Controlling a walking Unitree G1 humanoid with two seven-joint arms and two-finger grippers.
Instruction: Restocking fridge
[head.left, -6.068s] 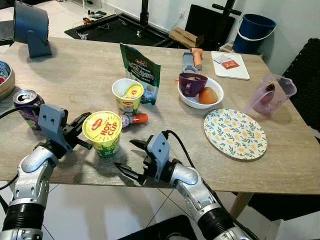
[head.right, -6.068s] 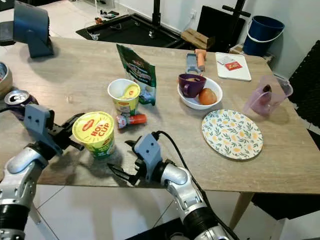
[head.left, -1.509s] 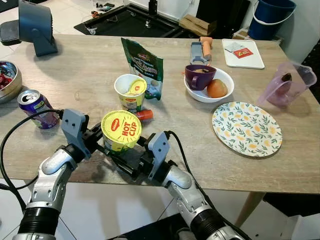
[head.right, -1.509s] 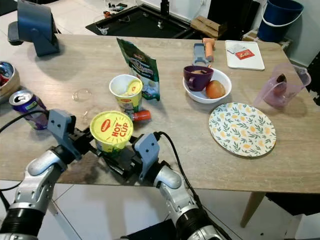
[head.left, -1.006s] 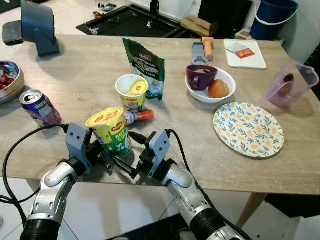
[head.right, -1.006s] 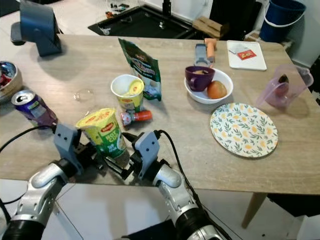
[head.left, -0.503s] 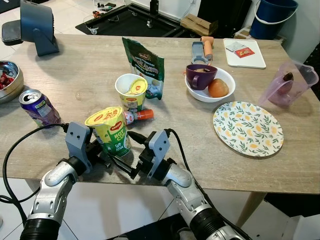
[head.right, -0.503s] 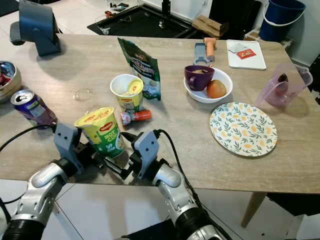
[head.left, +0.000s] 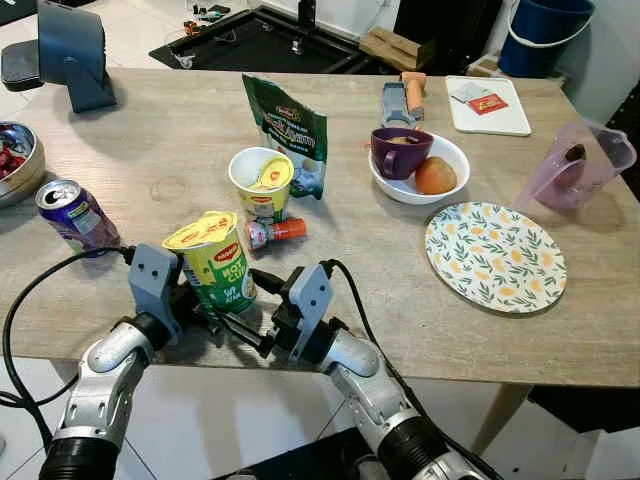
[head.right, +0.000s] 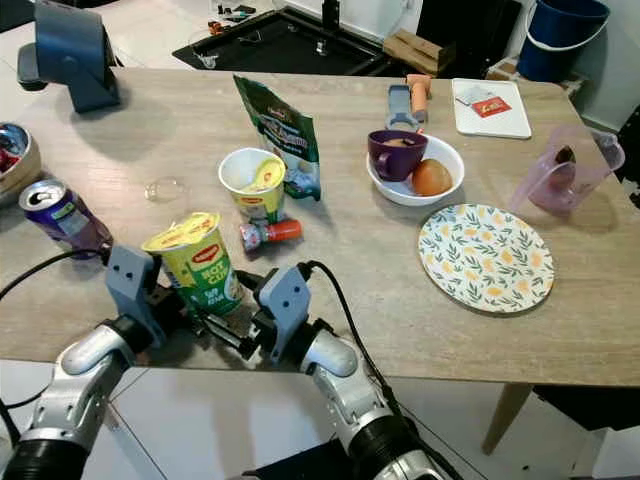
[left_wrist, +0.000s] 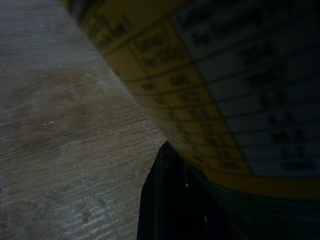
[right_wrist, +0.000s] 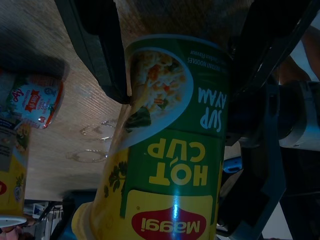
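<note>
The noodle cup (head.left: 218, 262) stands tilted near the front edge of the wooden table (head.left: 150, 150), green and yellow with a peel-off lid (red logo, "HOT CUP" on its side). The right gripper has its base between its fingers; the left gripper (head.left: 205, 312) is shut beside it.

home dining area | wooden table (head.left: 180, 130) | floral plate (head.left: 495, 257) | snacks

Steel bowl (head.left: 14, 165) cut off — contents too small to tell.
</note>
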